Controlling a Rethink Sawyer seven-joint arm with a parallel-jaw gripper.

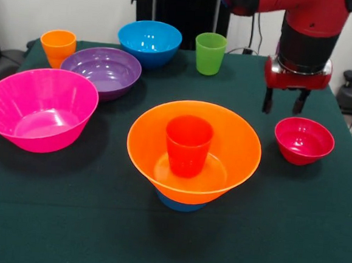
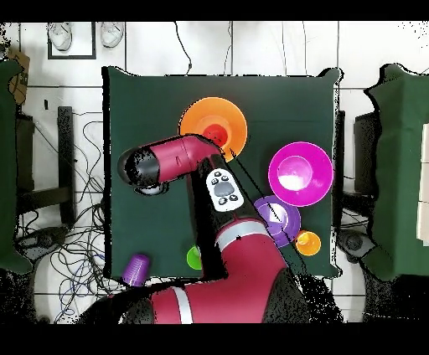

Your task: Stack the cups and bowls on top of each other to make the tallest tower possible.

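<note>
The tower stands at the table's middle: a small light-blue bowl [image 1: 179,203] as base, the large orange bowl [image 1: 235,149] [image 2: 198,121] on it, the red-orange cup [image 1: 188,144] [image 2: 217,134] upright inside. My gripper [image 1: 282,109] is open and empty, hanging just behind and above the small red bowl [image 1: 304,140], right of the tower. The overhead view hides gripper and red bowl under the arm. The large pink bowl [image 1: 39,108] [image 2: 300,173], purple bowl [image 1: 101,71] [image 2: 281,219], blue bowl [image 1: 149,42], green cup [image 1: 210,53] [image 2: 193,258] and yellow-orange cup [image 1: 57,46] [image 2: 307,243] stand apart.
A purple cup [image 2: 136,268] lies on its side near the table's corner beside the robot's base, seen only in the overhead view. The dark green table [image 1: 289,238] has bare cloth in front of the tower. Cables and chairs lie around the table.
</note>
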